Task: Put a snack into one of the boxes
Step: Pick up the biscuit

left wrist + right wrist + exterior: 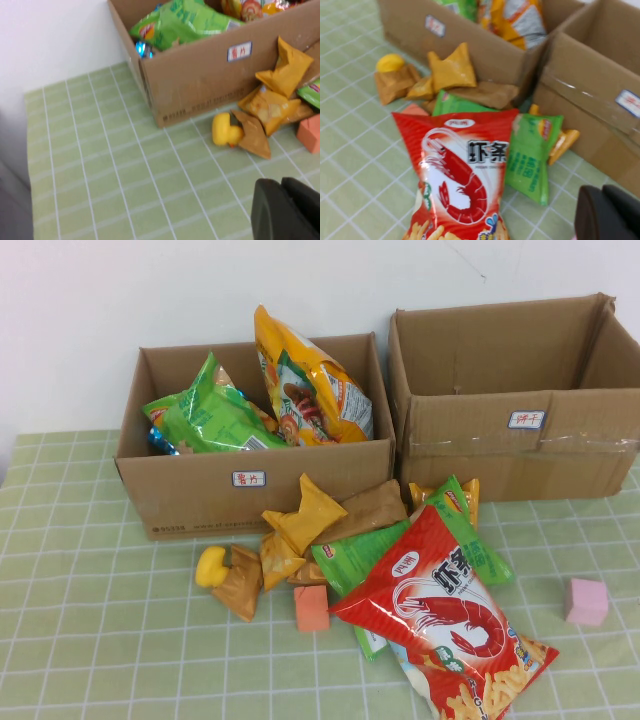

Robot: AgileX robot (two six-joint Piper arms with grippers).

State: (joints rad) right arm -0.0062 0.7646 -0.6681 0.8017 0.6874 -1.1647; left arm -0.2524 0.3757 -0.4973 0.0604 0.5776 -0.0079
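Note:
A pile of snacks lies in front of two cardboard boxes. A big red shrimp-chip bag [445, 625] lies on top at the front, also in the right wrist view [457, 175]. Green bags [360, 555], yellow and brown triangular packets [305, 515] and a brown packet [365, 510] lie behind it. The left box [200, 490] holds a green bag [205, 415] and an orange bag [310, 385]. The right box [520, 450] shows no contents. Neither gripper shows in the high view. My left gripper [282, 200] is shut and empty above the mat, left of the pile. My right gripper [605, 210] is shut and empty near the right box.
A yellow toy duck [211, 566], an orange block [311, 608] and a pink block [586, 601] lie on the green checked mat [100, 640]. A white wall stands behind the boxes. Both boxes carry small white labels [249, 478].

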